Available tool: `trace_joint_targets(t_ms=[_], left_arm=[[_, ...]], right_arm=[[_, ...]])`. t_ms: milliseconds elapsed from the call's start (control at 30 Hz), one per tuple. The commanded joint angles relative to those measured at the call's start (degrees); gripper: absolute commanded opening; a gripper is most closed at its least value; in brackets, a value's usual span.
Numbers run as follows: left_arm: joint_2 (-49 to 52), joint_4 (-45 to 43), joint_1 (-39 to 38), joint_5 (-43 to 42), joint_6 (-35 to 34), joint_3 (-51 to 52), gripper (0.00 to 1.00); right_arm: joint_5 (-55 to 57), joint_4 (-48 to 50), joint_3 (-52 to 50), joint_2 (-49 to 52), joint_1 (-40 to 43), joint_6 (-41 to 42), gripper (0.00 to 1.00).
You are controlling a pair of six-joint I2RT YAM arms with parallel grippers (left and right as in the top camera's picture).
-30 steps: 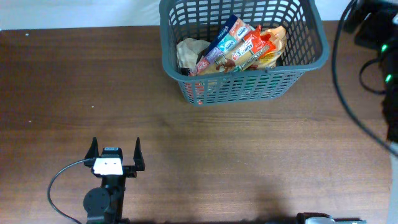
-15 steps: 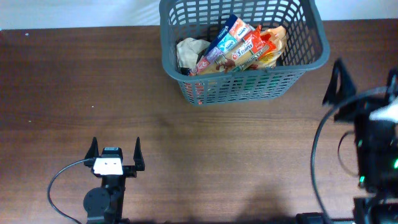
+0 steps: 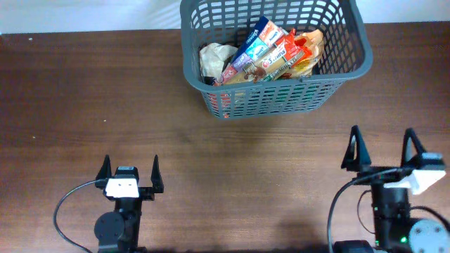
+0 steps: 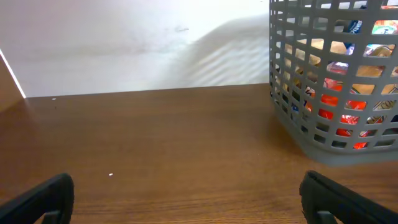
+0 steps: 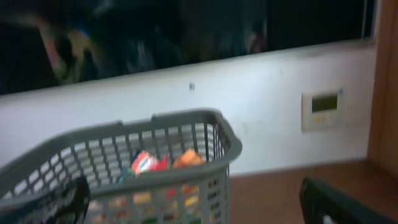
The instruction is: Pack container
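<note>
Left gripper (image 3: 131,171), near the front edge of the table (image 3: 232,161), stands released: its two dark fingers (image 4: 38,199) are spread wide and nothing lies between them. In its wrist view only the fingertips show, cut off at the lower corners. Right gripper (image 3: 382,149), at the front right of the table, is likewise released, its jaws parted and empty — its body is cropped by the lower edge of the overhead view. A black cable (image 3: 65,205) loops from the left arm and runs off the bottom of the frame. The container (image 3: 281,100), a dark grey lattice basket with a thick rim, sits at the far side of the table, right of centre and well apart from both grippers; its far rim is cut off at the top of the overhead view. Inside it lie a blue-and-white carton (image 3: 253,43), an orange-and-red packet (image 3: 290,57) and a crumpled pale bag (image 3: 215,59), overlapping so that their lower parts are hidden. Printed labels are too small to read. The right wrist view is blurred — only the basket, coloured packets and a pale wall panel (image 5: 324,103) can be made out.
</note>
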State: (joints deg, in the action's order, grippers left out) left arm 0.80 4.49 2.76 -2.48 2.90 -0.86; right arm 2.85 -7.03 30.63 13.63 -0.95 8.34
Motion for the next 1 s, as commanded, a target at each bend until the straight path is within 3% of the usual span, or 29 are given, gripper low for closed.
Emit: trace_joint_targets(t_ms=[0, 167, 400, 967], left_arm=[[-0.50, 0.09, 0.35, 0.59, -0.74, 0.37, 0.99], [-0.50, 0.09, 0.35, 0.59, -0.74, 0.37, 0.99], [-0.50, 0.09, 0.35, 0.59, -0.74, 0.37, 0.99], [-0.50, 0.09, 0.35, 0.59, -0.74, 0.37, 0.99]], right_arm=[[-0.92, 5.22, -6.93, -4.81, -0.55, -0.33, 0.99], [-0.94, 10.69, -14.36, -8.00, -0.55, -0.33, 0.99], [-0.92, 10.93, -18.82, -10.64, -0.55, -0.33, 0.99], [-0.85, 10.88, -23.65, -13.44, -0.55, -0.37, 0.99]])
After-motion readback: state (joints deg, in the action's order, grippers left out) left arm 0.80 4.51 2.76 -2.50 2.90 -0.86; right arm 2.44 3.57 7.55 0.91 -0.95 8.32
